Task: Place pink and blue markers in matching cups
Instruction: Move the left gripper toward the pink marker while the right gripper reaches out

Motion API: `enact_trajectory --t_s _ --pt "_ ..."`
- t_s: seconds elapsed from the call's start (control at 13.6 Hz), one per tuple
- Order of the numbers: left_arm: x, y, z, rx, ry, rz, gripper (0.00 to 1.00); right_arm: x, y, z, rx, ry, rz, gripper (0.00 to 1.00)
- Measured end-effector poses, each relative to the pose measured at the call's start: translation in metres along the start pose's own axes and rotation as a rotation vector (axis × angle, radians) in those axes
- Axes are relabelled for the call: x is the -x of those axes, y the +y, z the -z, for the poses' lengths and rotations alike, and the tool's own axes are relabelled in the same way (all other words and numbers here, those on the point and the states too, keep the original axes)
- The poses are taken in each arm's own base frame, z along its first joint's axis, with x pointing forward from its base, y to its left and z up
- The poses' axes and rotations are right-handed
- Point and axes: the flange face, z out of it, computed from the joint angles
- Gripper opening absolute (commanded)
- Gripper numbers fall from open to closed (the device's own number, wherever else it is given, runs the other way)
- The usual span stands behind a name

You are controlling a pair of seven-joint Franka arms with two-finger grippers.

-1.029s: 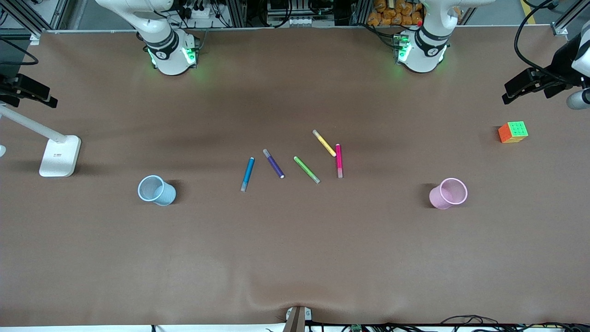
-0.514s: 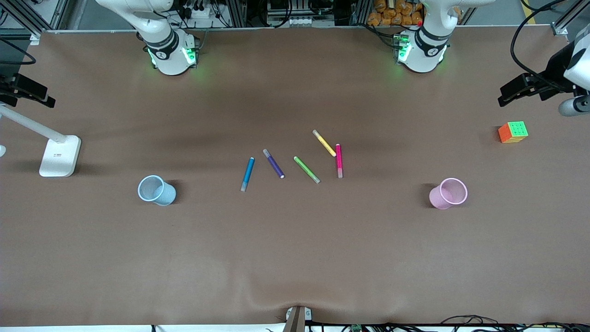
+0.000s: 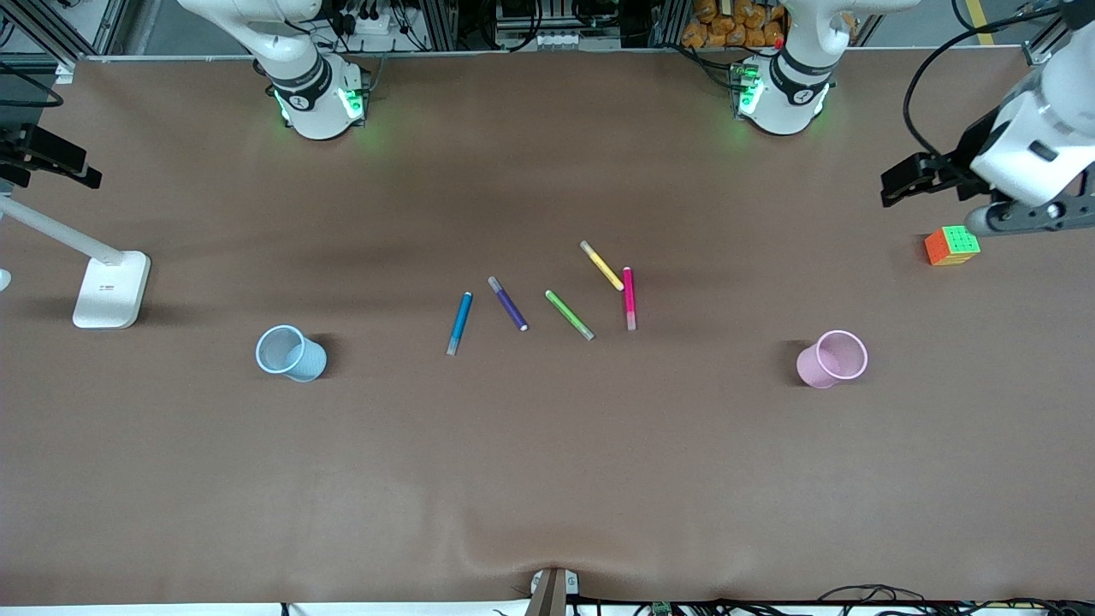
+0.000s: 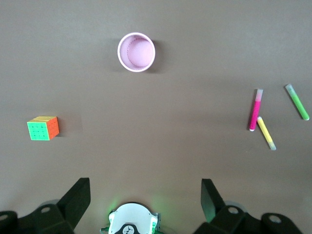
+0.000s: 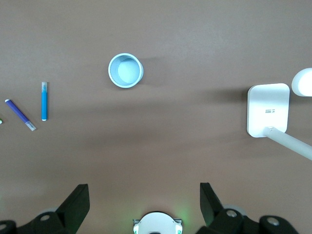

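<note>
- Two hands hang above the bench point(image 3: 547, 470), one at each end of the frame, and neither holds anything.
- Right hand point(image 5: 144, 200): its arm shows only at the frame's edge at the right arm's end, above the white lamp base point(image 3: 111, 289). The right wrist view shows its fingers point(image 5: 78, 200) spread wide, released.
- Blue cup point(image 3: 291, 352): it stands upright, mouth up, just below mid-height of the frame, lower in the frame than the lamp base and toward the centre from it.
- Blue marker point(image 3: 459, 322): it lies flat near the centre of the frame, well apart from the blue cup, with its grey end toward the bottom.
- Purple marker point(image 3: 508, 303): it lies slanted just beside the blue one, apart from it.
- Green marker point(image 3: 569, 315): it lies slanted, between the purple and pink markers.
- Yellow marker point(image 3: 601, 265): it sits higher in the frame, and its lower tip meets or nearly meets the pink marker's top.
- Pink marker point(image 3: 629, 298): it lies almost vertical in the frame, grey end down.
- Pink cup point(image 3: 831, 358): it stands upright, at the same height in the frame as the blue cup, well apart from the pink marker.
- Puzzle cube point(image 3: 952, 245): it sits higher in the frame than the pink cup, near the edge.
- Left hand point(image 4: 145, 195): it hangs near the upper corner, just above the cube. The left wrist view shows its fingers point(image 4: 210, 197) spread wide, released.
</note>
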Motion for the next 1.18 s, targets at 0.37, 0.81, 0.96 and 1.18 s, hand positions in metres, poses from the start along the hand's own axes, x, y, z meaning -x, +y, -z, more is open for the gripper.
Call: enact_trajectory --t_s 0.37,0.81,0.96,1.18 --pt "-0.018 0.021 -0.034 -0.014 -0.065 -0.033 1.00 -0.023 0.013 -0.017 0.037 0.016 -0.018 1.00" --pt "-0.031 0.053 -0.069 -0.026 -0.125 -0.088 1.00 -0.058 0.053 -0.037 0.074 0.094 -0.078 1.00" --pt "-0.034 0.070 -0.077 -0.025 -0.124 -0.116 1.00 -0.060 0.059 -0.036 0.075 0.112 -0.087 1.00" --pt "-0.038 0.089 -0.095 -0.028 -0.123 -0.114 1.00 -0.063 0.048 -0.037 0.074 0.113 -0.068 1.00"
